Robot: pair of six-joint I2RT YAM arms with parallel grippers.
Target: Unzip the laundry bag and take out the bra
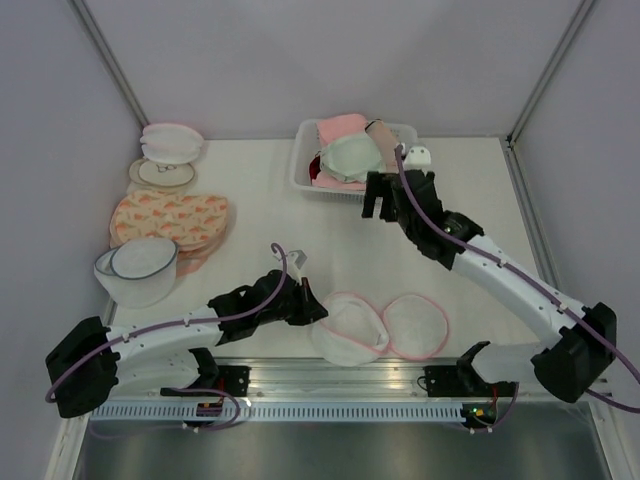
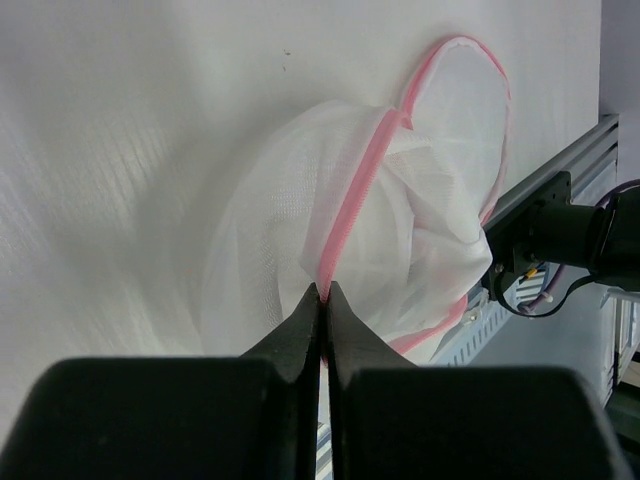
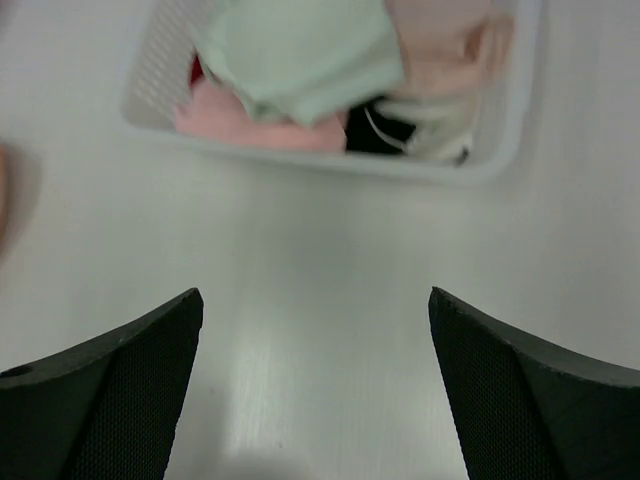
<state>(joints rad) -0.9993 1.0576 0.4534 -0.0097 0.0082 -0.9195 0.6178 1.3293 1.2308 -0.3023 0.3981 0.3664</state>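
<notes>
Tabletop [image 1: 260, 205]: white, carrying everything below.
Basket [image 1: 303, 162]: white plastic, perforated walls, at the rear right of centre.
Pink bra [image 1: 343, 126]: piled in the basket at its back.
Beige bra [image 1: 383, 140]: at the basket's right end, beside the pink one.
Orange-patterned bags [image 1: 170, 218]: flat, stacked overlapping, left side.
Blue-rimmed mesh dome [image 1: 140, 270]: white, just in front of the orange stack, touching it.
Pink-edged round bag [image 1: 170, 141]: near edge, just right of centre, lying open.
Metal rail [image 1: 340, 376]: along the near edge.

Laundry bag [image 2: 300, 230]: sheer white mesh cloth, fine weave, pink fabric trim. Bra [image 3: 300, 50]: soft matt cloth, pale mint. Basket [image 3: 420, 165]: white perforated plastic, kinda smooth. Counter [image 3: 330, 230]: white, smooth, faint sheen noted. Right end effector [image 3: 315, 305] pads [image 3: 520, 400]: matt black, finely stippled. Rail [image 1: 340, 372]: brushed metal.
</notes>
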